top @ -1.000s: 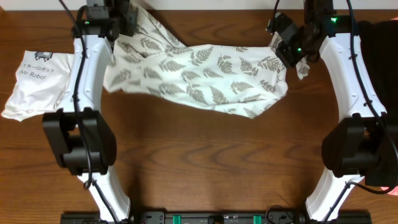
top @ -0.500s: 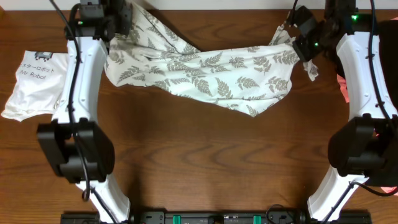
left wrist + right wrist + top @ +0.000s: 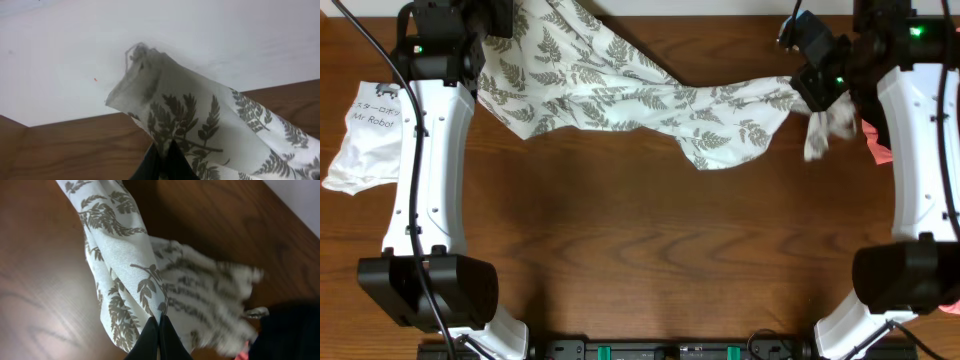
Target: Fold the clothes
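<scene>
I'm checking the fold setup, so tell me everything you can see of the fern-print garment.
The fern-print garment is thin white fabric printed all over with grey fern leaves. It stretches across the far side of the table, wide at the left, twisted into a band toward the right, a loose flap sagging mid-span. The left gripper is shut on one end, the right gripper on the other, where a blurred tail hangs past it. Not yet folded.

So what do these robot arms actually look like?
Both the left arm and right arm have long white links joined by bulky black rounded housings. Thin black cables run alongside, and a small green light glows near each wrist. The left gripper and right gripper end in slim black fingers.
</scene>
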You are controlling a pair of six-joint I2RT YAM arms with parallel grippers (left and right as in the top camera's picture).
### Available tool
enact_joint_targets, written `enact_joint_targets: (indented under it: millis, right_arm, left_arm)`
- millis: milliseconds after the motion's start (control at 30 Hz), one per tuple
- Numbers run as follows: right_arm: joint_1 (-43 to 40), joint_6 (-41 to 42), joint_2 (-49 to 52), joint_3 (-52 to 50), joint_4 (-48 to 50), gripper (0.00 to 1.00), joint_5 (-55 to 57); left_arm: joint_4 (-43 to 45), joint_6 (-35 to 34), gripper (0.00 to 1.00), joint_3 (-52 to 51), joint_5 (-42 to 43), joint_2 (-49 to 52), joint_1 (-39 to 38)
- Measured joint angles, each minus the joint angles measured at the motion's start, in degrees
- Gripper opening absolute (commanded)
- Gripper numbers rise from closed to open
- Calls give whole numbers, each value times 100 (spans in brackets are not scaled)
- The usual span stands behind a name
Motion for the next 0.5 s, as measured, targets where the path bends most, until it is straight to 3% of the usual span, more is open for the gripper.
enact_joint_targets:
  millis: [400, 433, 500]
  right_arm:
    - [0, -98, -234, 28, -960, 2, -234]
    - [2, -127, -234, 28, -1049, 4, -271]
    - [28, -179, -234, 28, -1185, 20, -323]
  left_arm:
    - [181, -748, 6, 0, 197, -507, 0]
    - [216, -828, 6, 2, 229, -575, 0]
    - [275, -981, 6, 0, 339, -695, 2]
